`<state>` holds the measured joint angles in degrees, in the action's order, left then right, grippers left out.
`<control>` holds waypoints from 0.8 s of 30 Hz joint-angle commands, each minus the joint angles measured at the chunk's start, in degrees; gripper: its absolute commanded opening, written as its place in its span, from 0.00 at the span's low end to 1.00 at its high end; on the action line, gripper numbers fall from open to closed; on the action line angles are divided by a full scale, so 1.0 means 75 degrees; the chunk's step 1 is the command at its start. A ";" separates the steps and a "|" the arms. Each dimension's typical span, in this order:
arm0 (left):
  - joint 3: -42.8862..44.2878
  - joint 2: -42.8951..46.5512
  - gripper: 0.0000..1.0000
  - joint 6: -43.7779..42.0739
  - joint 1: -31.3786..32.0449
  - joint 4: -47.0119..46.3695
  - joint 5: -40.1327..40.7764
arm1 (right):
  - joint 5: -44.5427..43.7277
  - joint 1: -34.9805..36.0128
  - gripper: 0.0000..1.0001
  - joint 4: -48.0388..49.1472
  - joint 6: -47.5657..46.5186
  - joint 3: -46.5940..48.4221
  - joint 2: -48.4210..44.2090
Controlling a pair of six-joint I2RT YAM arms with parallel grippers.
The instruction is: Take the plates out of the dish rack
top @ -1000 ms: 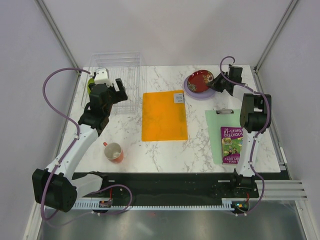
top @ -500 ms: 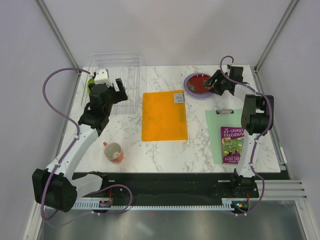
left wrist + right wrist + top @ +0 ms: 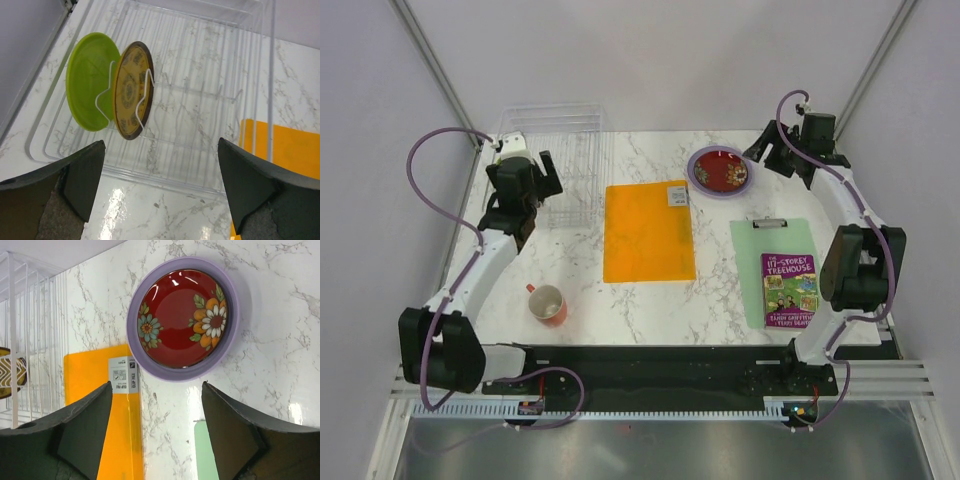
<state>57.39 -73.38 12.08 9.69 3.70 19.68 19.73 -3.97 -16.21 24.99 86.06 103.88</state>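
The clear dish rack (image 3: 565, 150) stands at the back left. In the left wrist view a lime green plate (image 3: 90, 80) and a yellow patterned plate (image 3: 131, 90) stand upright between the wire dividers of the dish rack (image 3: 200, 145). My left gripper (image 3: 523, 183) (image 3: 161, 150) hangs open over the rack's near wall, below the two plates, holding nothing. At the back right the dark red patterned plate (image 3: 722, 168) (image 3: 185, 315) lies flat inside the pale lavender plate (image 3: 694, 180) (image 3: 172, 375). My right gripper (image 3: 775, 152) (image 3: 156, 390) is open and empty, just beside that stack.
An orange folder (image 3: 648, 232) (image 3: 95, 435) lies mid-table between rack and stack. A red mug (image 3: 548, 303) stands near the front left. A green clipboard (image 3: 752, 262) with a purple book (image 3: 790, 290) lies at the right. The frame's posts rise at both back corners.
My right gripper has opened and let the dark red plate settle flat in the lavender one, then drawn back to the right. My left gripper shifted back and left over the rack.
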 commanded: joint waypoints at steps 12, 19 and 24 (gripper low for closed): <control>0.1441 -0.2777 0.96 -0.0356 -0.1093 -0.1256 0.0153 | 0.0183 -0.0010 0.79 0.0251 -0.0414 -0.1841 -0.1322; 0.1946 -0.3702 0.88 -0.0368 -0.1128 -0.1326 0.0059 | 0.0182 -0.0010 0.78 0.0298 -0.0520 -0.1983 -0.1182; 0.2075 -0.4008 0.74 -0.0391 -0.1163 -0.1361 0.0141 | 0.0218 -0.0010 0.77 0.0309 -0.0543 -0.1947 -0.1100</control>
<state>70.35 -101.91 10.92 1.41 -3.62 20.43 20.29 -3.97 -16.19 22.22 71.05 96.49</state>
